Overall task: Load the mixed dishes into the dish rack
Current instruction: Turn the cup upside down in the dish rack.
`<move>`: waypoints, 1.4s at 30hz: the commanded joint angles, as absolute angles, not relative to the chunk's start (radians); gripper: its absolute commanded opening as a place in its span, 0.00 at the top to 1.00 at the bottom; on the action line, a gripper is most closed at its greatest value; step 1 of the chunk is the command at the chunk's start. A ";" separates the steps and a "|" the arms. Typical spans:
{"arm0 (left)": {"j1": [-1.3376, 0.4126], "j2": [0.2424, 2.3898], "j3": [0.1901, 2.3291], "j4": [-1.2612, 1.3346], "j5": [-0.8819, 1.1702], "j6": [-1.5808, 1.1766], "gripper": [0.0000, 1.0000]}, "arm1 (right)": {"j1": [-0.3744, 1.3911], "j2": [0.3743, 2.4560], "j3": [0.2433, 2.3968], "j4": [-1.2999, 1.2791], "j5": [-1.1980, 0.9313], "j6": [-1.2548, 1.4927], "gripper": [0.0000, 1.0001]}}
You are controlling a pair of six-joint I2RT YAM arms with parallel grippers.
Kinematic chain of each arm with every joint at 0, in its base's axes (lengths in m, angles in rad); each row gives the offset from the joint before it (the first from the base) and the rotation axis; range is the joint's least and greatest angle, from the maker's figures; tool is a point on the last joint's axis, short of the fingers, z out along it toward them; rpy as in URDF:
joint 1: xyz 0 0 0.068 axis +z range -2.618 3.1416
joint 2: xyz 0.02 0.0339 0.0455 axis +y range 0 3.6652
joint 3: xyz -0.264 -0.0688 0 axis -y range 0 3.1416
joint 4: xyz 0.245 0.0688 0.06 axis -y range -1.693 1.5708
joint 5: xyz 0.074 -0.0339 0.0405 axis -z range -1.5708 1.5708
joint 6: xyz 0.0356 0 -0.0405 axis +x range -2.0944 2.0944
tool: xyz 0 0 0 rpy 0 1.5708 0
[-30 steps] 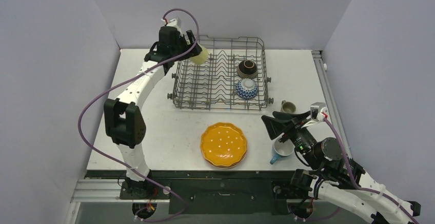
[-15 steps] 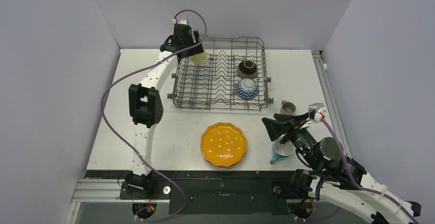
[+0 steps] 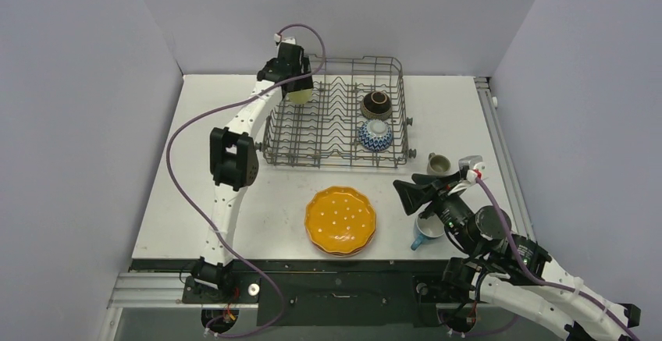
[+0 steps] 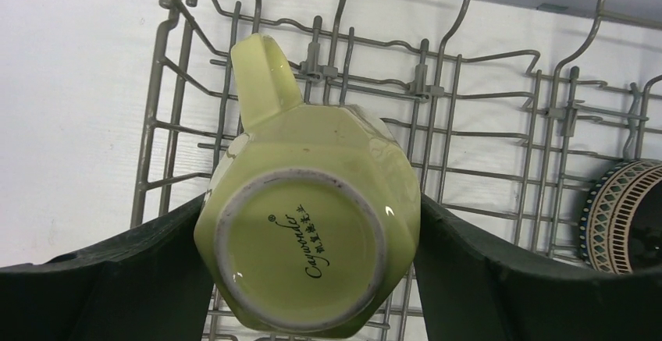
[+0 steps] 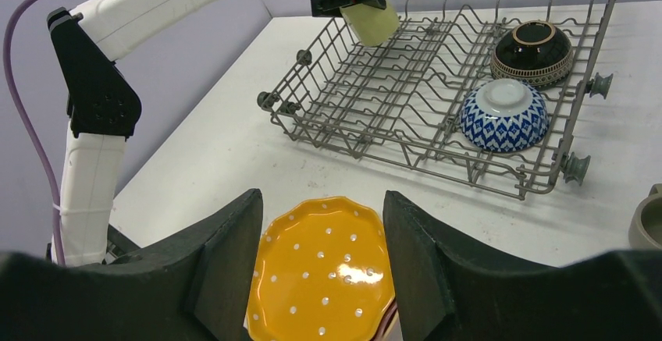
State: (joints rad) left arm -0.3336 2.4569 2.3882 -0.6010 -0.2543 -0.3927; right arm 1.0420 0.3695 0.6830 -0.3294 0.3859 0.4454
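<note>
Your left gripper (image 4: 312, 278) pinches the pale-yellow ceramic mug (image 4: 312, 200) over the far-left corner of the grey wire dish rack (image 3: 336, 161) | orange scalloped dotted plate (image 3: 340, 220) at the bench (image 3: 460, 115) near edge | dark brown bowl (image 3: 376, 104) and blue-white patterned bowl (image 3: 375, 135) along the rack's right side | your right gripper (image 5: 320, 232) spread, holding nothing, by the blue mug (image 3: 425, 232).

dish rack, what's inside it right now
The dish rack holds two upturned bowls at right: dark brown bowl behind blue-white patterned bowl. The left fingers hold a pale-yellow mug over the far-left corner. What's beneath the bowls is covered.
</note>
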 commanded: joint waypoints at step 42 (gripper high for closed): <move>-0.364 2.539 2.503 -0.508 -0.376 -0.295 0.13 | 1.042 0.443 0.640 -0.248 0.379 0.435 0.37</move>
